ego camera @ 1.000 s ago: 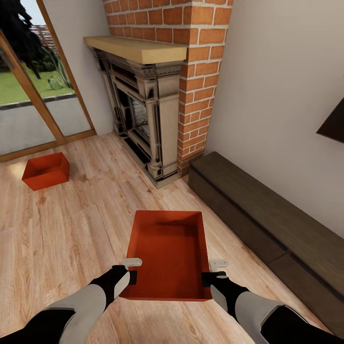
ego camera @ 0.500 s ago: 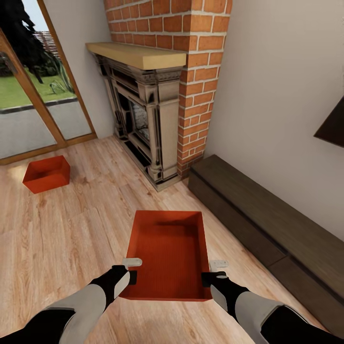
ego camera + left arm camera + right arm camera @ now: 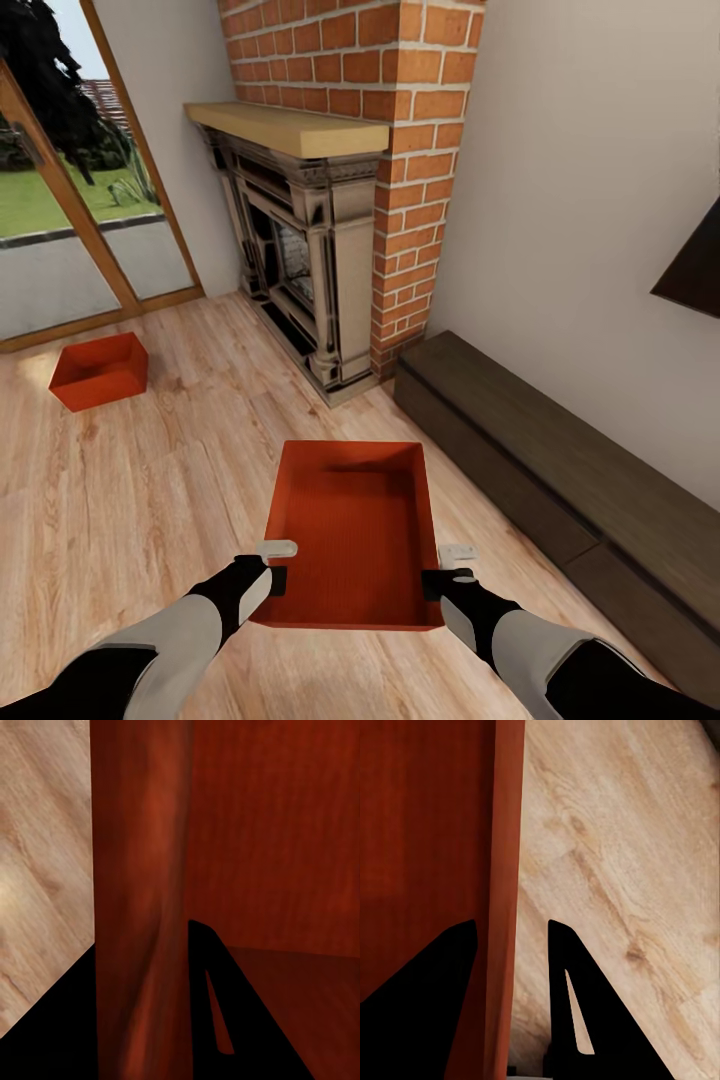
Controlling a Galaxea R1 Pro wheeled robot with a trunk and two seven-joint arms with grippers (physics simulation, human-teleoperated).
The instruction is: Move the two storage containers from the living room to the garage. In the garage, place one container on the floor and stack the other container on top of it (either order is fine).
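A: What changed in the last second?

B: Only the camera. View shifted; fireplace (image 3: pixel 320 250) and far bin (image 3: pixel 98 371) slid in frame together. Held bin (image 3: pixel 350 535) sits the same.

A: Grip?

B: Left gripper (image 3: pixel 277 565) and right gripper (image 3: pixel 447 568) each pinch a side wall, one finger inside. Base is moving, so the carry has begun; still in the living room.

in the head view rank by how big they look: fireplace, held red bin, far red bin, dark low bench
1. fireplace
2. dark low bench
3. held red bin
4. far red bin

The two bins look alike in shape; the held one looks bigger because it is nearer the camera.
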